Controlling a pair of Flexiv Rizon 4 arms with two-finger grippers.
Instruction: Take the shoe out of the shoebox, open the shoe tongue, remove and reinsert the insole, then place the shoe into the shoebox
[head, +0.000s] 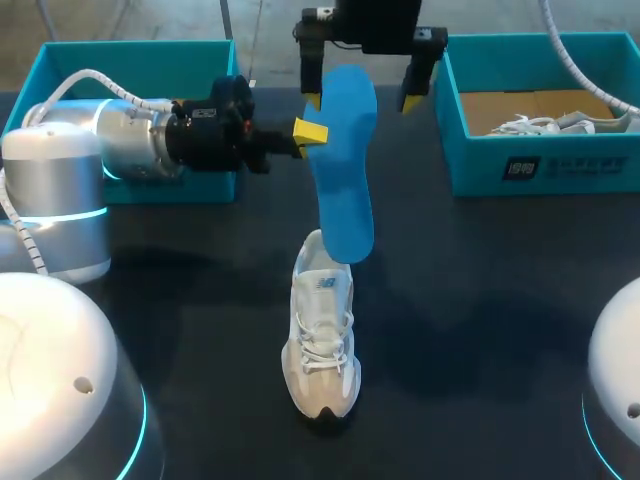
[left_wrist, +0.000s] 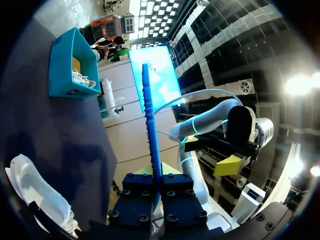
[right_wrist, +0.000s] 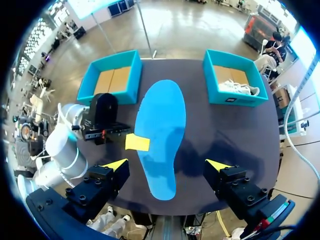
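Head view: the left hand (head: 312, 132), reaching in from the left edge of the frame, is clamped on the long edge of a blue foam insole (head: 345, 170) held upright at upper centre. The insole's lower end overlaps the heel opening of a white lace-up sneaker (head: 322, 330), which stands on the dark table (head: 500, 300) at lower centre, toe toward the bottom edge; whether the two touch cannot be told. The right hand (head: 362, 100) hangs at top centre with its fingers spread wide, one on either side of the insole's upper end, neither touching it. A teal open shoebox (head: 130, 60) sits at upper left, and a second teal shoebox (head: 545, 165) at upper right holds a second white shoe (head: 545, 125).

Left wrist view: the insole (left_wrist: 148, 115) is seen edge-on, pinched between the left hand's (left_wrist: 156, 195) two fingers. The sneaker (left_wrist: 35, 195) lies on the table beside that hand, the second teal shoebox (left_wrist: 62, 65) well beyond it. The right hand (left_wrist: 207, 152) waits apart on the insole's other side.

Right wrist view: the insole (right_wrist: 162, 130) faces flat-on ahead of the spread right hand (right_wrist: 166, 164), the left hand (right_wrist: 136, 142) gripping its edge. Both shoeboxes (right_wrist: 112, 75) (right_wrist: 235, 97) stand on the table beyond.
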